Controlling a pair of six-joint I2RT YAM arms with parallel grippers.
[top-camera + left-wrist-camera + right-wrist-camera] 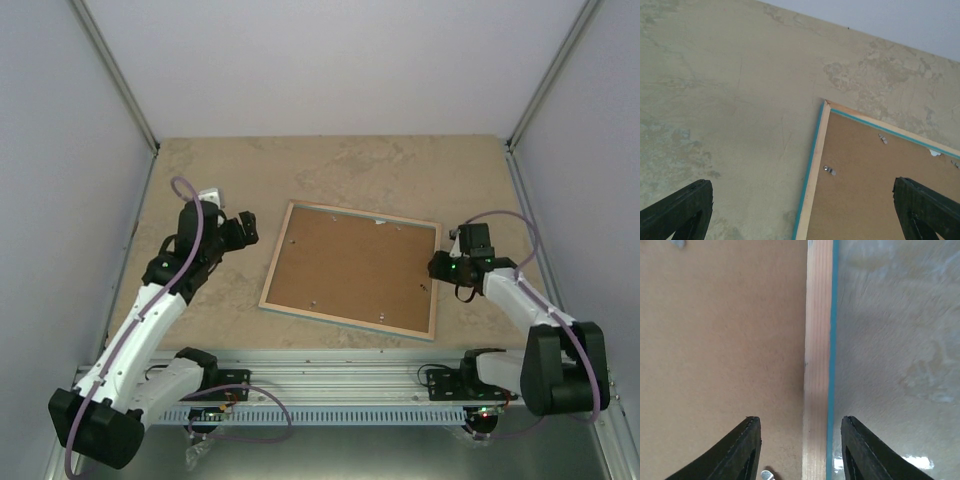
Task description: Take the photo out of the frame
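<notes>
The top external view shows one frame (350, 270) lying back-up near the centre of the worktop (200, 180), slightly rotated, with its brown fibreboard panel facing the camera. The wrist views add detail that is not resolved from above. The left wrist view shows the thin turquoise border, the light wood rim and two metal clips (830, 170) on the board near the frame's far-left corner. The right wrist view shows the right-hand rim running straight up between the fingers. There are two tools. The left tool (245, 228) is spread wide and holds nothing, and sits off the frame's far-left corner. The right tool (440, 268) is partly open and empty. One of its fingers is over the board and the other over the worktop, straddling the rim. Contact cannot be determined.
</notes>
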